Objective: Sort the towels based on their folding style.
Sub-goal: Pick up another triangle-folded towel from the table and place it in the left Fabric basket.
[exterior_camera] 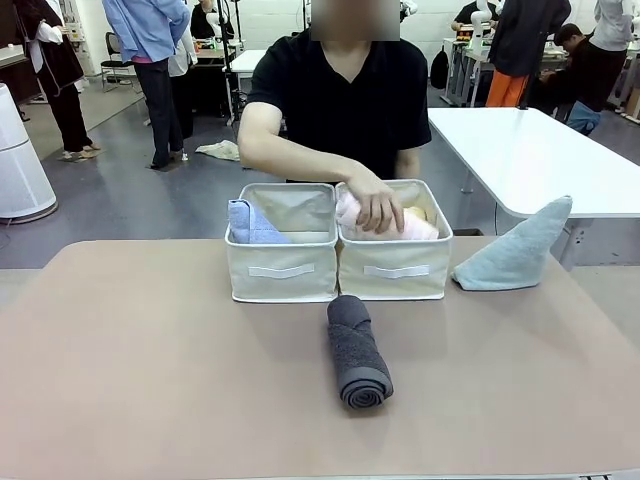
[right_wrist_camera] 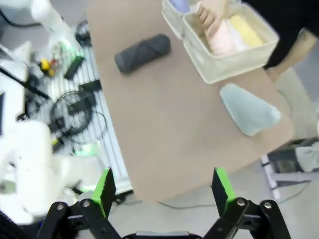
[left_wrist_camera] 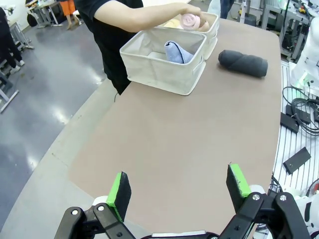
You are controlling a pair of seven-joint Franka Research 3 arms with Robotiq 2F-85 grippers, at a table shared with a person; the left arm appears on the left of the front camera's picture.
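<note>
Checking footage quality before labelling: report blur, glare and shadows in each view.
Front view: sharp, evenly lit, soft shadow beneath the dark grey rolled terry towel. Left wrist view: sharp, glare patches on the grey floor. Right wrist view: blurred throughout, pale teal-grey triangle-folded towel smeared.

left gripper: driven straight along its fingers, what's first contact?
Likely the bare table top, short of the cream bin. The left gripper is open, angled down at the surface; the dark grey rolled towel lies off to the side. Depth is a guess.
</note>
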